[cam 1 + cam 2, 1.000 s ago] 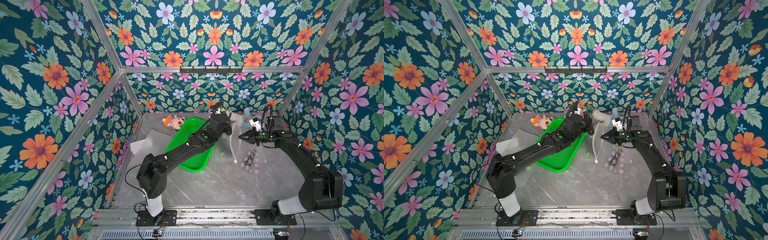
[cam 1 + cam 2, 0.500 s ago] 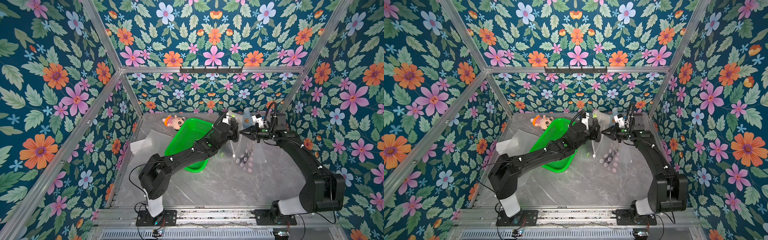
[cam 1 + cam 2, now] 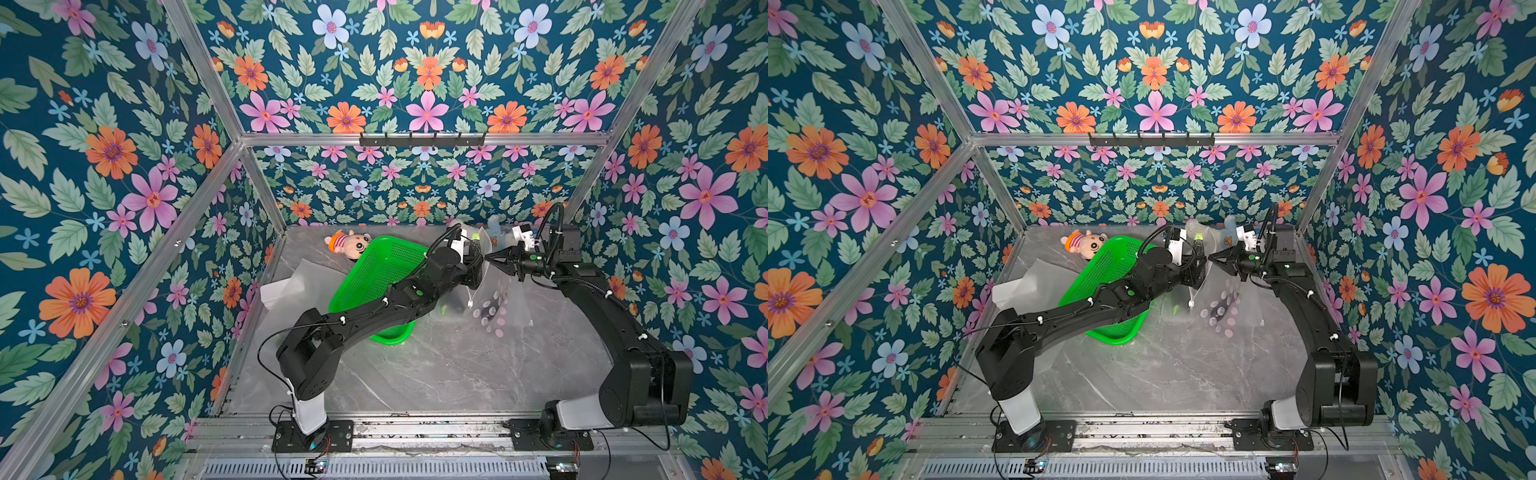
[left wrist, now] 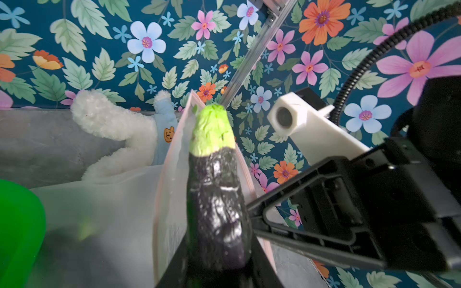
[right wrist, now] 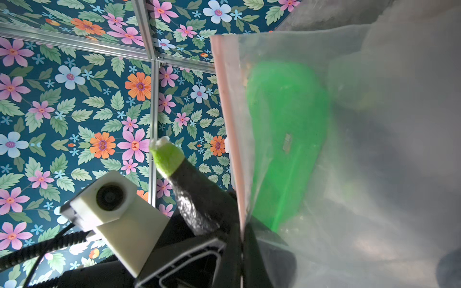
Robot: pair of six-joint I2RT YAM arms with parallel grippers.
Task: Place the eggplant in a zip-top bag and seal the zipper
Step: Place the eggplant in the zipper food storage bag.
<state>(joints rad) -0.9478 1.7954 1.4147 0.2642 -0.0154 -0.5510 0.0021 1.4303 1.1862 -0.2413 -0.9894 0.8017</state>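
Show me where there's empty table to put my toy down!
The grey table is bare at the front, between the green basket, the zip-top bag and the near rail. The back is crowded: the doll, the left arm and the right arm.

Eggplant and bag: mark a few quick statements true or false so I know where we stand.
1. The left gripper holds the eggplant. True.
2. The right gripper is open and clear of the bag. False: it is shut on the bag's pink zipper, holding that edge up.
3. The eggplant's green stem end points away from the left gripper. True.
4. The doll sits inside the basket. False: it lies on the table outside the basket, near the back wall.
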